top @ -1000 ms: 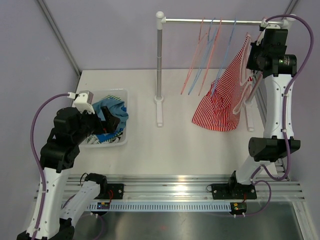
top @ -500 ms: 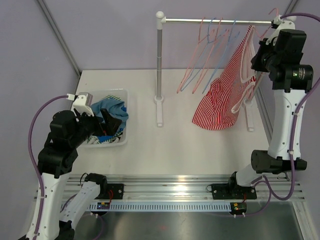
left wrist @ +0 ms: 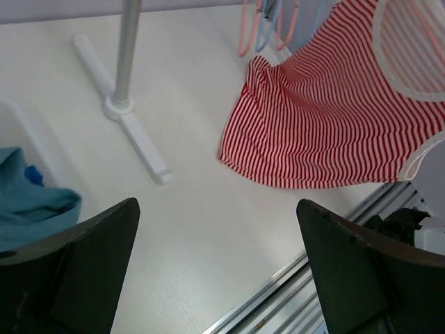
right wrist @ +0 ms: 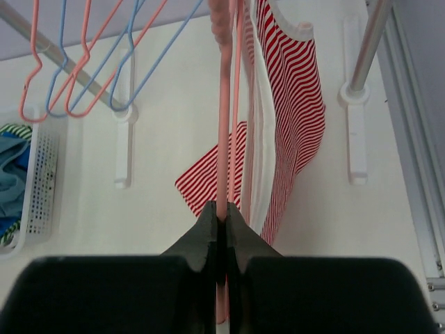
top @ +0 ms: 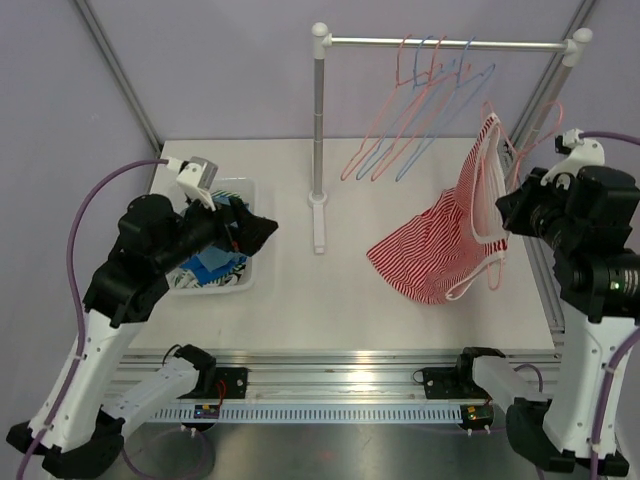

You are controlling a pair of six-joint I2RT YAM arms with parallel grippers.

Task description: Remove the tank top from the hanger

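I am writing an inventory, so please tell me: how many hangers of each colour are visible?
pink hangers on the rail: 2
held pink hanger, in the right claw: 1
blue hangers on the rail: 2
Total: 5 hangers (3 pink, 2 blue)

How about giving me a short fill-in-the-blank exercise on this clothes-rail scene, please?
1. The right gripper is shut on a ____ hanger.
2. The tank top has red and ____ stripes.
3. The left gripper is ____, holding nothing.
4. The white basket of clothes sits on the robot's ____ side of the table.

Missing words: pink; white; open; left.
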